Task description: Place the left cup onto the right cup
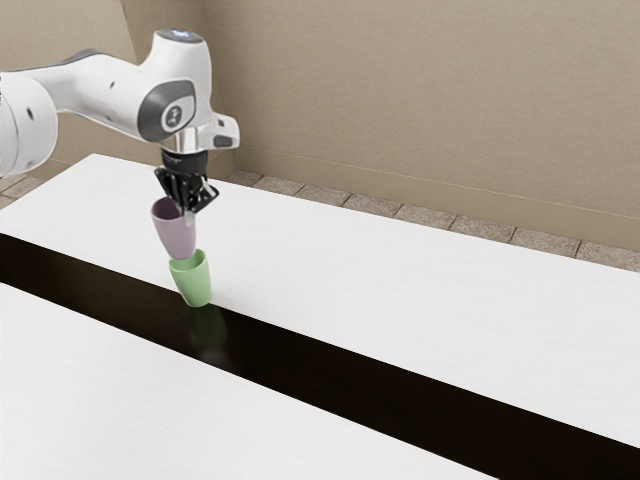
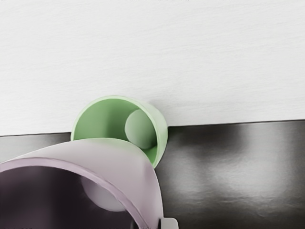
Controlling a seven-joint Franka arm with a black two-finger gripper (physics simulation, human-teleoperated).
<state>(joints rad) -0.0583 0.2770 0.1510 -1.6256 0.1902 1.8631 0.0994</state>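
Mauve cup: hangs in the air from the pincer, mouth up, directly over the other cup.
Pincer: closed on the mauve cup's rim wall, gripping it at the side nearer the exterior view's right, with the jaws narrow.
Green cup: stands mouth up on the worktop, right at the edge where the white surface meets the black strip.
Key relation: the green cup lies below the pincer. The mauve cup's base sits at the green rim, a touch toward the exterior view's left of the green cup's centre.
Contact: I cannot tell whether the base already touches the green rim or sits just above it.
Long axis: the mauve cup tilts, its mouth leaning to the exterior view's left and its base pointing down toward the green mouth.
Wrist view: the mauve cup's rim curves close under the hand. Beyond it the green cup's open mouth and pale floor show, partly covered by the mauve wall.
Look of the cups: both are plain, handleless and tapered, wider at the mouth than at the base. The mauve base looks narrow enough to nest in the green mouth.
Next move, as I judge it: a small shift to centre the base, then straight down.
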